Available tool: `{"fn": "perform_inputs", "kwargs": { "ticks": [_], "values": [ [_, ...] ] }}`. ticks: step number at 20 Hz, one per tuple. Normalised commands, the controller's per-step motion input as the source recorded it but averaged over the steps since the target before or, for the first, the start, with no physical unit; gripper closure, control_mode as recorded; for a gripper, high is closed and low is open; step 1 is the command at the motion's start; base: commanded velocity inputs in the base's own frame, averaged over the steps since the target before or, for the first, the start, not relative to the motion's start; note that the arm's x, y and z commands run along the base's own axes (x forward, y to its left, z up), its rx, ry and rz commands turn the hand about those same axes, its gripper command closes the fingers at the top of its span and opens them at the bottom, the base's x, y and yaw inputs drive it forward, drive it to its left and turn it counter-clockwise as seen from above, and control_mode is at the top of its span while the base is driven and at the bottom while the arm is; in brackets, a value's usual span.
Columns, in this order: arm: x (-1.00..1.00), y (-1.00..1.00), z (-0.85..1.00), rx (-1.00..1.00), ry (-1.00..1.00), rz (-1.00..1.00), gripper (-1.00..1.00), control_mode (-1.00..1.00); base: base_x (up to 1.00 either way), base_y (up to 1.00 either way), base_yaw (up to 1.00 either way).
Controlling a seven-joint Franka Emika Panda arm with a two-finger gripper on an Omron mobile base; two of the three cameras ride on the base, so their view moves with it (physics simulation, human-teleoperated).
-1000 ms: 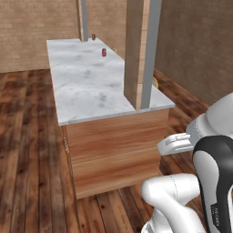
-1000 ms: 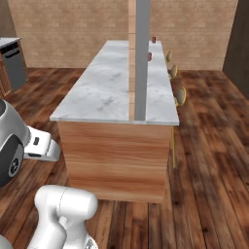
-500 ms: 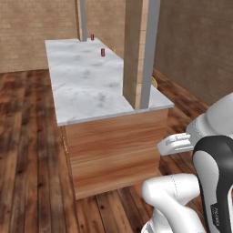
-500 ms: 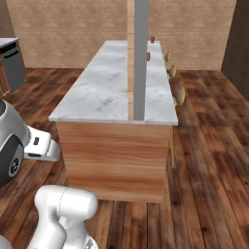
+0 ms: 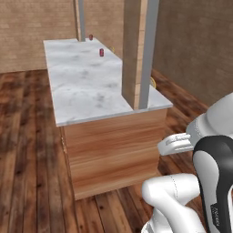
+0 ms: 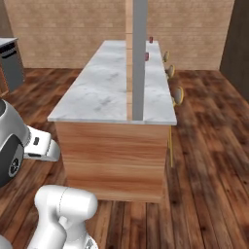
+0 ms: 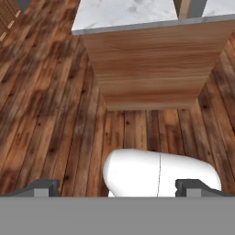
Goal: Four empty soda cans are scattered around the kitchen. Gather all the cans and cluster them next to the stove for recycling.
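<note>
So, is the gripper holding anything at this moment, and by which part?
Nothing is held. The gripper is open, with wooden floor and a white part of the robot's own arm between its fingertips; two soda cans stand far off on the marble island.

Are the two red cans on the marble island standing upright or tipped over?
Both upright: the nearer soda can and the farther soda can stand taller than wide on the island top.

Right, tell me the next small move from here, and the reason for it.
Probably drive the base forward along the marble-topped wooden island. Two small red cylindrical soda cans stand at its far end, the nearer one well beyond the grey post, while the arm sits folded at the near end with the open fingers pointing at the plank floor, holding nothing.
</note>
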Motion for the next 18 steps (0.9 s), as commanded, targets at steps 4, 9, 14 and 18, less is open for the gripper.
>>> {"fn": "perform_inputs", "kwargs": {
  "ticks": [4,9,14,18],
  "values": [
    [0.0,0.0,0.0,0.0,0.0,0.0,-1.0,1.0,0.62,-0.32,0.05],
    [0.0,0.0,0.0,0.0,0.0,0.0,-1.0,1.0,0.74,-0.09,0.0],
    [0.0,0.0,0.0,0.0,0.0,0.0,-1.0,1.0,0.56,-0.14,0.0],
    [0.0,0.0,0.0,0.0,0.0,0.0,-1.0,1.0,-0.38,-0.76,0.0]
  ]
}}
